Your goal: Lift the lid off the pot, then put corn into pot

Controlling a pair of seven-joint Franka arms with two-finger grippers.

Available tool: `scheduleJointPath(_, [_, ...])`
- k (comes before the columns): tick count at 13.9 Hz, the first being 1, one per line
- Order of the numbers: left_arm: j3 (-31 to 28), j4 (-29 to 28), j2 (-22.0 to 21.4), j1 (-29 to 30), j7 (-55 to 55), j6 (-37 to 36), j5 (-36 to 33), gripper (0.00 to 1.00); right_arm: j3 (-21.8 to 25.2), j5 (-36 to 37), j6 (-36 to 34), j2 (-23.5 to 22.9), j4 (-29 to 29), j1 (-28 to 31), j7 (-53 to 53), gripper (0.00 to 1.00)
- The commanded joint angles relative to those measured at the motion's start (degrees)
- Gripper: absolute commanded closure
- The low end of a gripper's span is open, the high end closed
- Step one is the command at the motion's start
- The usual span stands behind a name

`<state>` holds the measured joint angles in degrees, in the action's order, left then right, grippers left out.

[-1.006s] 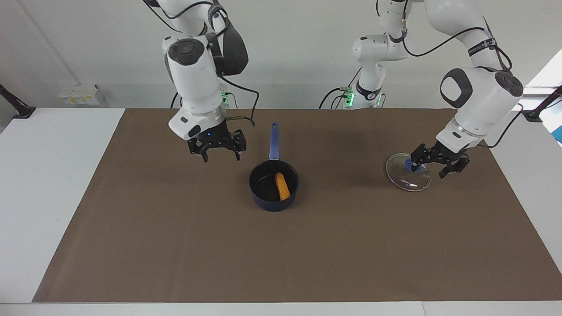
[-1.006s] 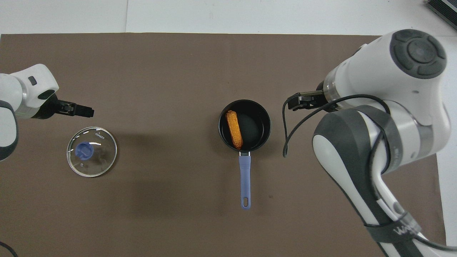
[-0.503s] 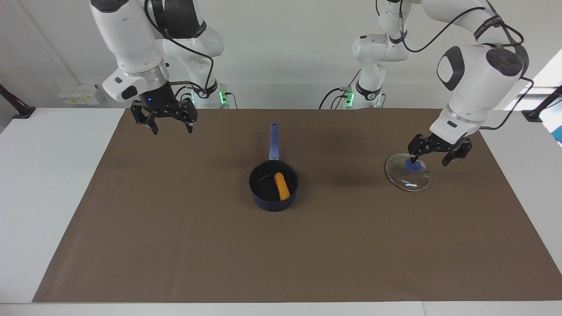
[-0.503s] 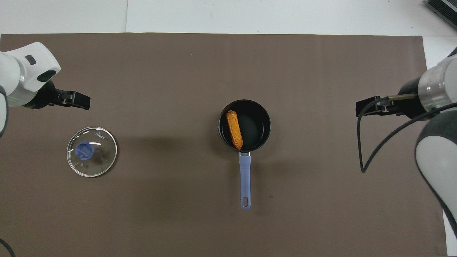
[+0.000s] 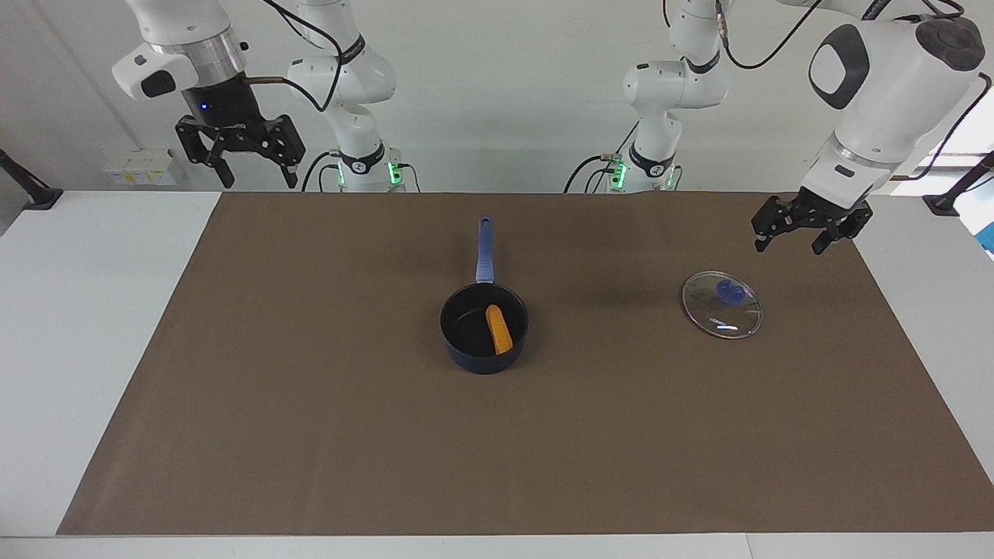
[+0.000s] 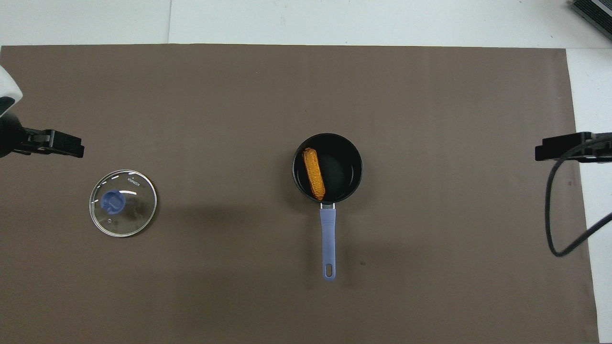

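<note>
The navy pot stands mid-mat with its blue handle pointing toward the robots. The orange corn lies inside it against the wall. The glass lid with its blue knob rests flat on the mat toward the left arm's end. My left gripper hangs open and empty in the air over the mat's edge beside the lid. My right gripper is open and empty, raised high over the mat's side edge at the right arm's end.
A brown mat covers most of the white table. The two arm bases stand at the table's edge nearest the robots. A black cable dangles from the right arm.
Both grippers rose and drew outward: the left one lifted away from the lid's knob, the right one swung from beside the pot up to the mat's side edge. Pot, corn and lid stayed put.
</note>
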<state>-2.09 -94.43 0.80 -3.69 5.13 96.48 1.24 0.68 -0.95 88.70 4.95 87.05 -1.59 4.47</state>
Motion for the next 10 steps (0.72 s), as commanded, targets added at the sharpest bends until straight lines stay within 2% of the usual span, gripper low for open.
scheduleJointPath(1, [0.2,5.9,1.3,0.2,-1.2,-6.5,2.4,0.00,1.2,-0.7,-1.2,1.8,0.1,0.8,-1.4,0.00])
scheduleJointPath(4, [0.3,13.9,5.5,0.3,-1.4,-14.7,2.3,0.00,1.6,-0.5,-2.8,1.9,1.0,0.6,-7.0,0.00])
scheduleJointPath(6, [0.3,14.4,6.2,-0.3,-1.5,-14.5,1.7,0.00,1.5,-0.6,-3.0,2.8,3.1,0.1,-7.1,0.00])
scheduleJointPath(10, [0.3,12.6,5.5,-0.6,-1.8,-11.5,1.7,0.00,1.5,-0.6,-3.3,2.9,3.0,0.1,-7.5,0.00])
